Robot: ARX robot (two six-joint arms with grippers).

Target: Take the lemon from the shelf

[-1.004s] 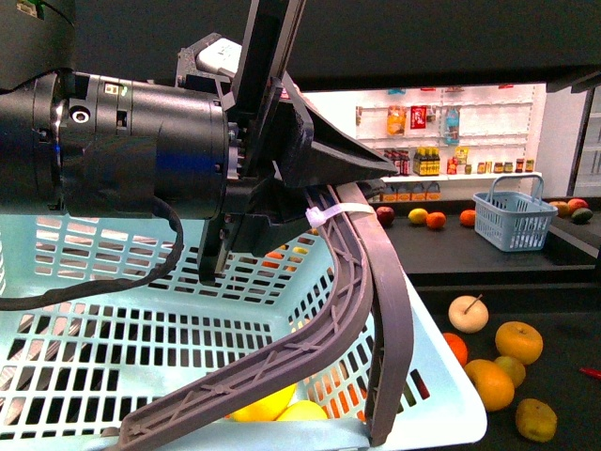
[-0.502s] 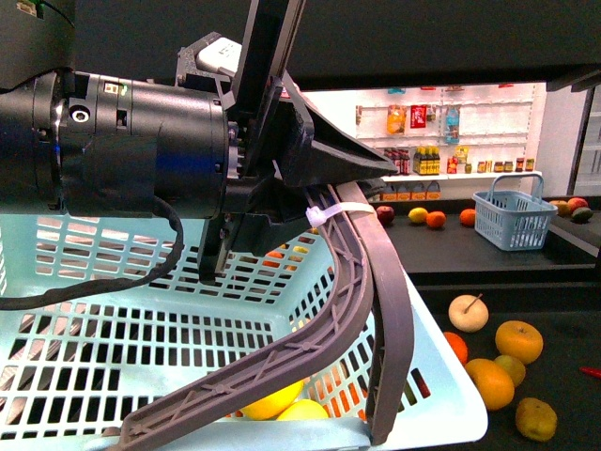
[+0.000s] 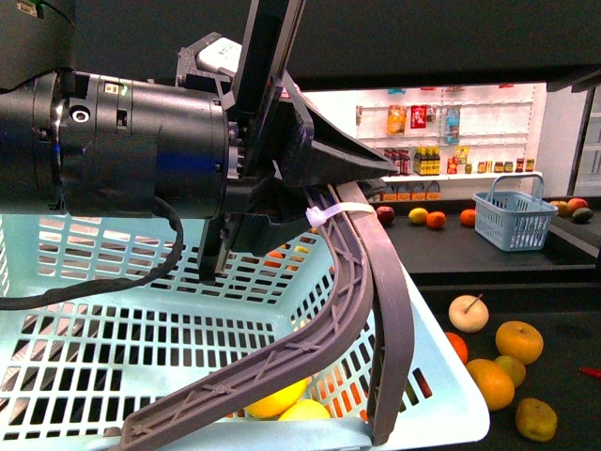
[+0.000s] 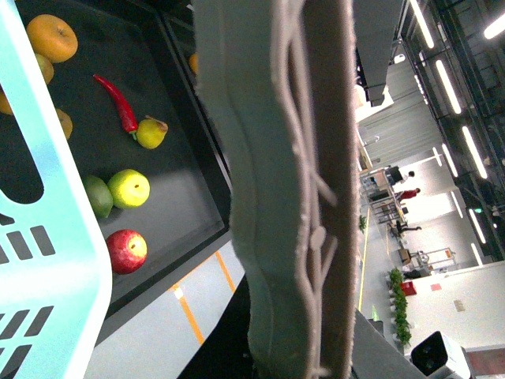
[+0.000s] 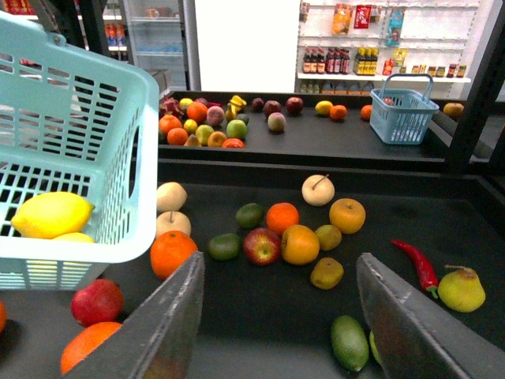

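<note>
A: Front view, vs. 1 s ago: hardly anything is changed. The basket (image 3: 460, 409) is shifted a touch, nothing more. Its grey handle (image 3: 387, 310) is kept pinched by the left gripper (image 3: 324, 193), jaws closed on it.
B: Lemon?
A: Found in the right wrist view. The lemon (image 5: 50, 215) is lying inside the basket, near its wall, w/ a second yellow fruit (image 5: 72, 237) touching it. It's not on the shelf (image 5: 473, 229).
B: Right gripper?
A: The right gripper (image 5: 280, 272) is held wide open, nothing in it, above loose fruit on the shelf.
B: So the pick is judged done; only steady holding of the basket is needed.
</note>
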